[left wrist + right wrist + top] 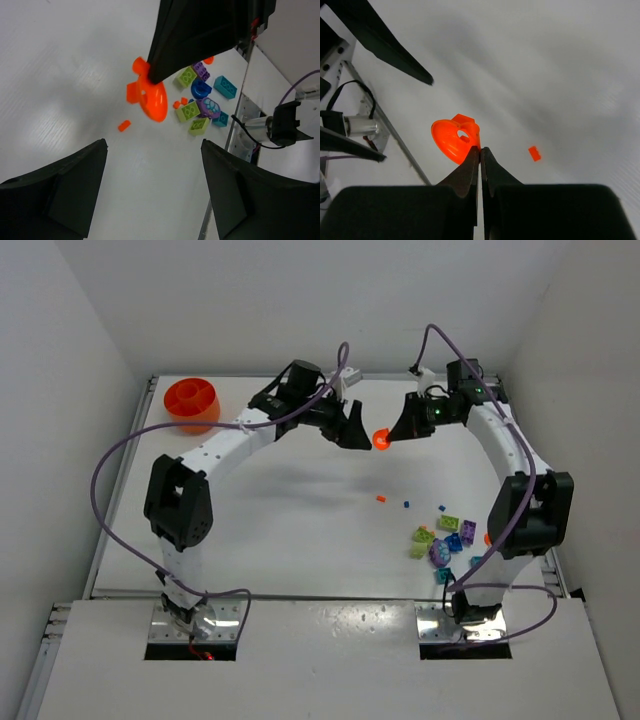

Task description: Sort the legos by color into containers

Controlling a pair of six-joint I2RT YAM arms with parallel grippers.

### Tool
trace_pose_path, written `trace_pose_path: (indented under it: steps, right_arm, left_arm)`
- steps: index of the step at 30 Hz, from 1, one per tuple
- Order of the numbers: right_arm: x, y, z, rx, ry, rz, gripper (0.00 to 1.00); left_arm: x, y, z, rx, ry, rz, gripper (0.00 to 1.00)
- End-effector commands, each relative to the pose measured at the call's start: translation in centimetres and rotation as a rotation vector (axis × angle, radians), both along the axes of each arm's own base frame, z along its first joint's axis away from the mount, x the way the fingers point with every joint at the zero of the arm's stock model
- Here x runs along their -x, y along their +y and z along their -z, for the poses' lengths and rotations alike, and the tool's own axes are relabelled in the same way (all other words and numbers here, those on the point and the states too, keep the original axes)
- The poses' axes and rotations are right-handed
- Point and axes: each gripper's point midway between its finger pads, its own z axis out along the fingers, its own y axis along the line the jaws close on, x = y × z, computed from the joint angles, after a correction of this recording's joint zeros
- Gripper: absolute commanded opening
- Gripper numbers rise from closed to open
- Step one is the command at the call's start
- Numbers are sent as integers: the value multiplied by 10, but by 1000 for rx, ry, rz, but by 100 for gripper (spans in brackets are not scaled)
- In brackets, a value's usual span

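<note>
My right gripper (388, 435) (480, 149) is shut on the edge of a small orange dish-shaped piece (381, 440) (449, 140) and holds it above the table's far middle. My left gripper (352, 434) (154, 144) is open and empty, just left of that piece, which also shows in the left wrist view (151, 99). The orange bowl (192, 403) stands at the far left corner. The lego pile (443, 540) (200, 100) of lime, purple, blue and teal bricks lies near the right arm's base. A tiny orange bit (381, 499) (124, 125) (534, 153) lies alone on the table.
A tiny blue bit (406, 505) lies beside the orange bit. Purple cables loop over both arms. White walls close the table on three sides. The table's metal right edge (240, 120) runs beside the pile.
</note>
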Motion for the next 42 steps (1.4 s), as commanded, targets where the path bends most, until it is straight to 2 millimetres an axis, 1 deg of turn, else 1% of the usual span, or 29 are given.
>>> trace_pose_path:
  steps: [1, 2, 3, 6, 9, 15, 18, 19, 20, 22, 23, 24, 25, 26, 27, 28, 29, 30, 32, 33, 34, 35, 36, 37, 38, 39, 40, 41, 42]
  right_arm:
    - [-2, 28, -26, -90, -49, -75, 0]
    - [-2, 28, -23, -94, -41, -70, 0]
    - [3, 37, -28, -95, -52, -94, 0]
    - [6, 39, -23, -75, -52, -93, 0]
    - [7, 43, -23, -75, -52, -102, 0]
    - [8, 47, -30, -77, -71, -113, 0]
    - [8, 47, -30, -77, -71, -113, 0]
    - [8, 47, -34, -79, -89, -114, 0]
    - [6, 47, -38, -82, -93, -109, 1]
    - [6, 47, -38, -82, -93, -109, 16]
    - [4, 48, -42, -83, -105, -110, 30]
    - [5, 47, -49, -84, -116, -110, 36]
    - [6, 45, -45, -64, -121, -114, 42]
    - [5, 43, -51, -47, -144, -111, 49]
    - [5, 41, -54, -31, -161, -107, 52]
    - [3, 32, -57, 5, -188, -87, 54]
    - [4, 28, -57, 24, -187, -73, 55]
    - [0, 20, -51, 47, -179, -44, 56]
    - [0, 5, -39, 145, -191, -8, 58]
    - [1, -6, -23, 188, -157, 25, 58]
    - [1, -10, -19, 213, -168, 30, 58]
    - [3, -21, -5, 259, -147, 51, 58]
    - [4, -24, 0, 279, -141, 52, 58]
    - [4, -27, 5, 299, -139, 53, 58]
    - [5, -34, 16, 325, -123, 53, 58]
    - [3, -40, 18, 356, -131, 60, 58]
    - [6, -42, 23, 372, -123, 58, 58]
    - [6, -49, 27, 389, -117, 67, 58]
    - [6, -54, 37, 423, -104, 68, 58]
  left_arm:
    - [2, -16, -30, 81, -26, 31, 82]
    - [0, -18, -27, 83, -13, 27, 80]
    - [-1, -18, -28, 87, -21, 27, 78]
    - [-2, -19, -30, 95, -22, 24, 74]
    - [-2, -24, -20, 83, 0, 21, 67]
    - [-4, -22, -7, 60, 17, 1, 38]
    - [-6, -22, -6, 57, 15, -7, 27]
    - [-6, -22, -6, 57, 15, -7, 24]
    - [-6, -22, -6, 57, 15, -7, 18]
    - [-8, -20, -1, 42, 9, -21, 11]
    - [-9, -19, 1, 31, 14, -33, 5]
    - [-12, -17, 2, 23, 8, -50, 3]
    - [-15, -13, 9, -9, 12, -75, 1]
    - [-23, -5, 7, -43, -24, -141, 0]
    - [-25, -1, 4, -55, -36, -167, 0]
    - [-33, 17, 11, -84, -29, -212, 0]
    - [-43, 30, 10, -101, -52, -261, 0]
    - [-46, 43, 2, -107, -63, -300, 0]
    - [-71, 90, 1, -191, -116, -422, 0]
    - [-78, 110, -7, -221, -151, -475, 0]
    - [-87, 132, -8, -261, -174, -527, 0]
    - [-110, 182, -10, -354, -218, -657, 0]
    - [-118, 211, -18, -390, -242, -726, 0]
    - [-129, 239, -16, -436, -244, -785, 0]
    - [-142, 288, -31, -492, -263, -878, 0]
    - [-150, 320, -35, -545, -268, -955, 0]
    - [-155, 343, -38, -570, -266, -992, 0]
    - [-164, 381, -44, -597, -269, -1047, 0]
    - [-168, 400, -47, -616, -276, -1087, 0]
